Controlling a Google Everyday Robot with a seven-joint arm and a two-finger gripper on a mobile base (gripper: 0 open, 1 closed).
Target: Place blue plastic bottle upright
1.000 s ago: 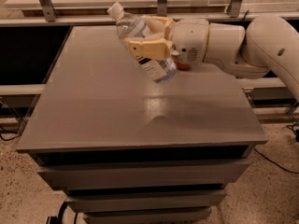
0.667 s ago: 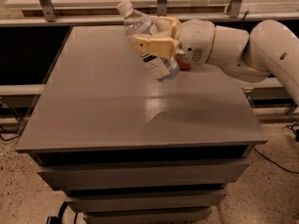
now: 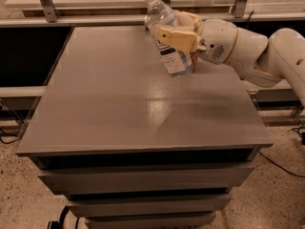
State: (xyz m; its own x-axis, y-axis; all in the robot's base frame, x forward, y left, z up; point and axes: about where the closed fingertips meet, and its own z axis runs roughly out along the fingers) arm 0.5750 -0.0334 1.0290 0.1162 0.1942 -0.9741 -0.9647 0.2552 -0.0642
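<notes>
Over the far right part of the grey table [image 3: 119, 109], the gripper [image 3: 177, 32] has its tan fingers [image 3: 178, 39] closed around the middle of the blue plastic bottle [image 3: 172, 61]. That bottle leans, its white cap toward the table's back edge and its base low over the tabletop; whether the base touches the surface is unclear. Reaching in from the table's right side is the white arm [image 3: 248, 51].
</notes>
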